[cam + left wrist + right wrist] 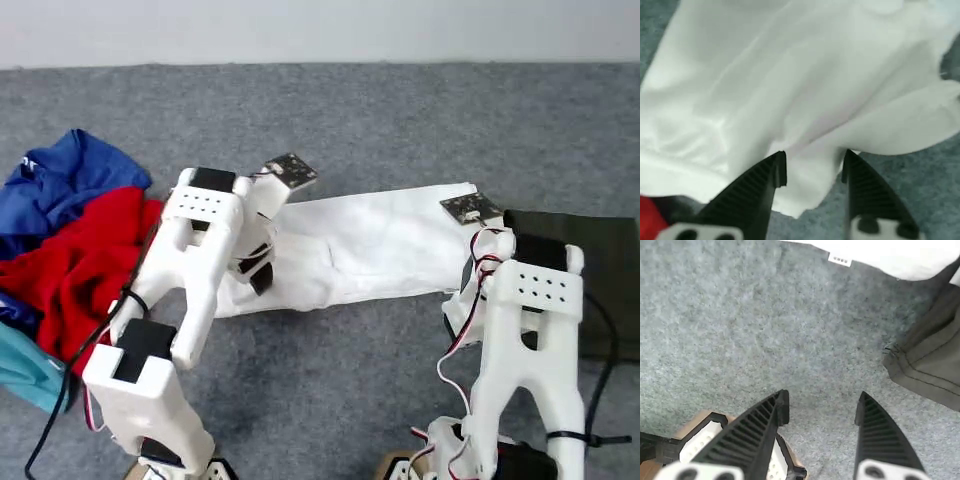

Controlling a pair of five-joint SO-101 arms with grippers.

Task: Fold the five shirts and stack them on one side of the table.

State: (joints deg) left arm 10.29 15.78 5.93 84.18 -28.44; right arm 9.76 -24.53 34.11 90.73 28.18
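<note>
A white shirt (360, 245) lies spread as a long band across the middle of the grey table. My left gripper (814, 167) hangs open just above its wrinkled left end (790, 90), with cloth under and between the fingers but not pinched. In the high view the left gripper (258, 272) sits at that end of the shirt. My right gripper (823, 402) is open over bare grey felt, close to the white shirt's hem (890, 255) and a dark olive shirt (930, 360). That olive shirt (600, 260) lies flat at the table's right side, partly behind the right arm (525, 300).
A loose heap at the left edge holds a blue shirt (60, 185), a red shirt (85, 265) and a teal one (25, 370). Red cloth (647, 220) lies close beside the left gripper. Grey felt (400, 110) stretches behind the white shirt.
</note>
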